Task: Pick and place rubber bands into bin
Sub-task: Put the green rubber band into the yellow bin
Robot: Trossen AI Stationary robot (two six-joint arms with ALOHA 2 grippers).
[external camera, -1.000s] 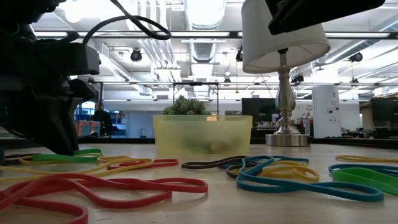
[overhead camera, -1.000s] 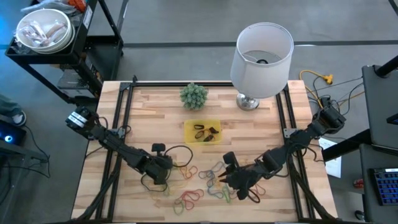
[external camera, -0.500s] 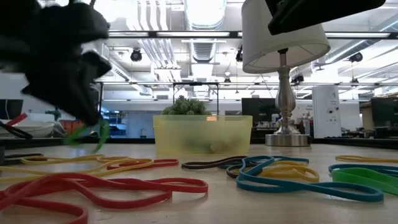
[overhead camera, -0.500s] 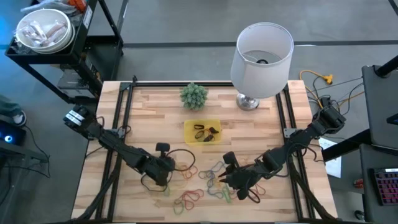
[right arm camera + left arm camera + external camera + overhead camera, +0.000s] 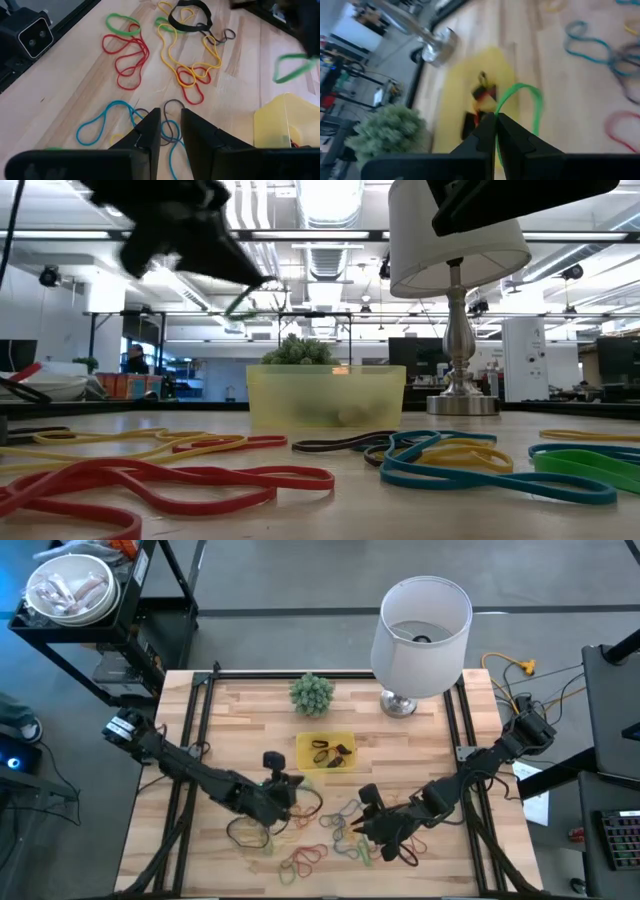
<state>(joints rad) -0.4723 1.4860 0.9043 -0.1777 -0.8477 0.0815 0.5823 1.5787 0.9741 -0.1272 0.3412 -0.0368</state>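
Left gripper (image 5: 495, 120), pinched on a thin green rubber band (image 5: 520, 107), hangs raised beside the shallow yellow plastic bin (image 5: 326, 750). Right gripper (image 5: 170, 125), fingers slightly apart, hangs raised over loose coloured rubber bands (image 5: 125, 50) on the wooden table (image 5: 240, 710).
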